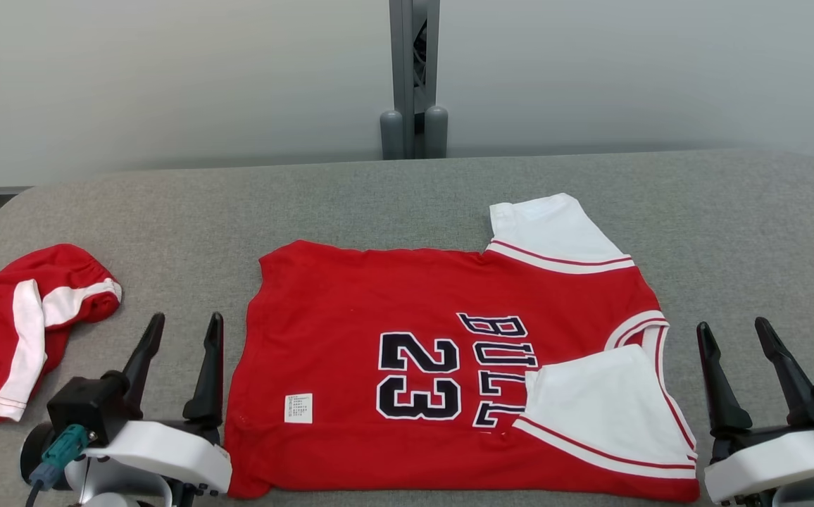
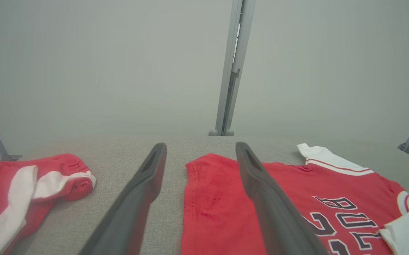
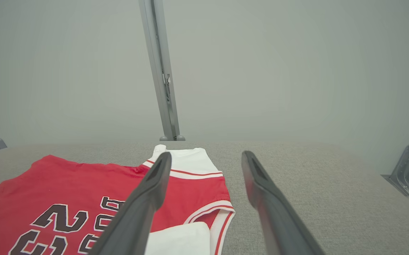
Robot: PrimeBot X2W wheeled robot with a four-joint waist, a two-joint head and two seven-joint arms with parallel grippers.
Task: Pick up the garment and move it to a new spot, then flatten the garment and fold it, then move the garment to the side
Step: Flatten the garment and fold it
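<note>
Garment (image 1: pixel 414 310): red jersey with white sleeves, numbered 23, was laid flat at the counter's (image 1: pixel 379 197) near edge, one sleeve folded onto its front. Left hand (image 1: pixel 186 324) and right hand (image 1: pixel 732 329) were held either side of it, fingers spread wide, nothing gripped. The lettering was partly covered by the sleeve; the red shorts (image 1: pixel 20 317) at the left edge were cut off.

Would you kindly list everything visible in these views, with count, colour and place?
basketball jersey: one, red with white sleeves and a dark 23, flat on the table's middle, near sleeve folded over the chest
shorts: one, red with white stripes, crumpled at the table's left
table: one, grey fabric top
post: one, grey metal, behind the table
wall: pale grey, behind
left gripper: one, dark fingers, open, between shorts and jersey
right gripper: one, dark fingers, open, right of the jersey
</note>
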